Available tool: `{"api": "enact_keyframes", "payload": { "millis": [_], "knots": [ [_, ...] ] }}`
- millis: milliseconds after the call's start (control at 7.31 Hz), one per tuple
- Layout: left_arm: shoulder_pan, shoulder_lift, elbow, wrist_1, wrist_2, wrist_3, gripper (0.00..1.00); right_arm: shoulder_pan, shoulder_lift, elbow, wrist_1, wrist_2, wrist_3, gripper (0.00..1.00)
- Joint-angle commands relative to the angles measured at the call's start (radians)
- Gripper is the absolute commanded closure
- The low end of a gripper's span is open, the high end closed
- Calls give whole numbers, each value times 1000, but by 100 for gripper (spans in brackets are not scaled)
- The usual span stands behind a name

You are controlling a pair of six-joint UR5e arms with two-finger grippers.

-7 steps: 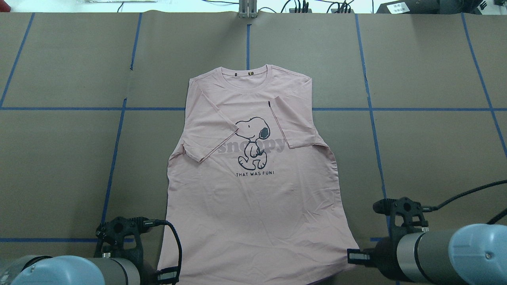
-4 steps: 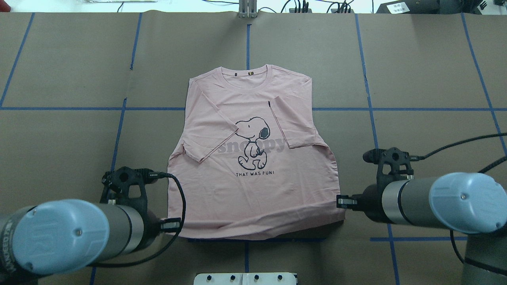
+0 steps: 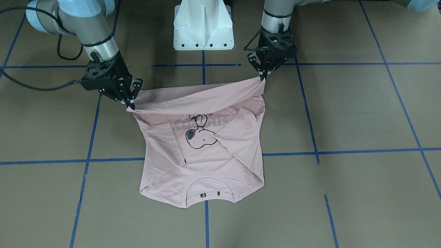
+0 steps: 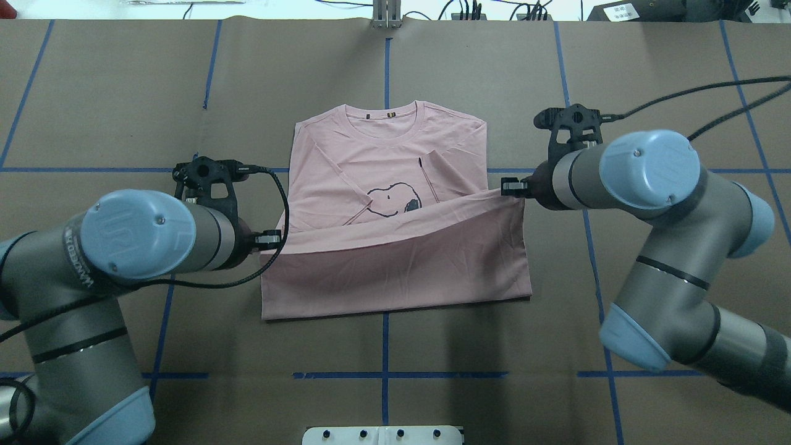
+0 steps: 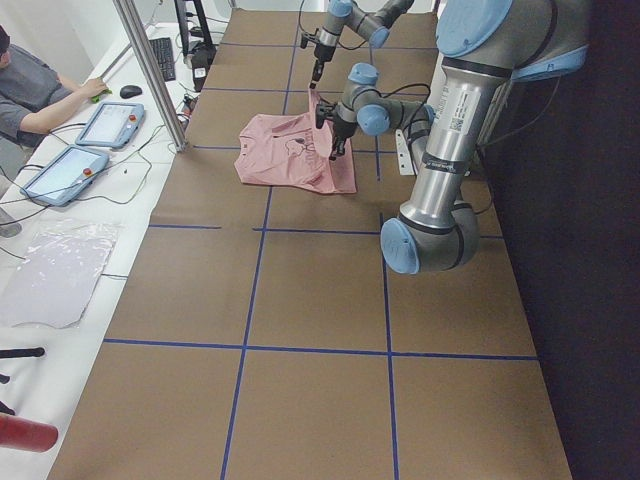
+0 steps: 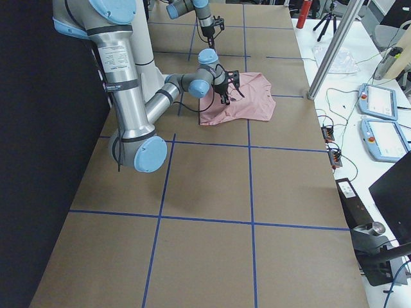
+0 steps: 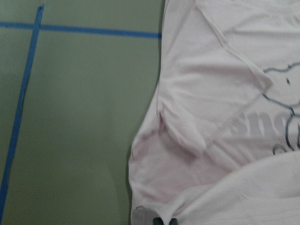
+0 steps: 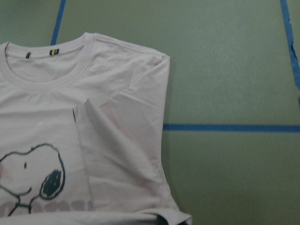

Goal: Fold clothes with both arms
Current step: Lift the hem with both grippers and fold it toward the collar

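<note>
The pale pink T-shirt lies front up on the brown table, collar at the far side and both sleeves folded inward. Its lower part is lifted and doubled back toward the collar, plain back showing, and covers the lettering and the dog's legs. My left gripper is shut on the hem's left corner. My right gripper is shut on the hem's right corner, a little farther forward. In the front-facing view the hem hangs stretched between the right gripper and the left gripper above the shirt. The wrist views show the shirt and its collar.
The white pedestal base stands at the near table edge behind the shirt. Blue tape lines cross the brown table cover. A metal post and cables sit at the far edge. Tablets and an operator are beside the table.
Both grippers have carried the hem from the near edge forward and up over the shirt. The fold now covers the lettering and lower print. The right gripper leads.
</note>
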Motion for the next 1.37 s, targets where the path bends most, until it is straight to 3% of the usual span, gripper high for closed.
{"api": "enact_keyframes", "payload": {
  "millis": [0,273,547,684,957,1230],
  "knots": [
    [-126,-81,181,-103,-3,57,100,72,121,-173,2,5,-36,100],
    [-182,-111,376,-294,-2,82,100,113,207,-319,9,7,-58,100],
    [-188,-117,482,-402,0,82,100,138,235,-506,220,5,-58,100],
    [-188,-134,518,-416,2,80,100,141,261,-578,260,5,-58,100],
    [-202,-170,545,-416,2,79,100,142,299,-591,261,4,-55,100],
    [-233,-218,636,-435,0,80,100,142,344,-626,261,4,-56,100]
  ]
}}
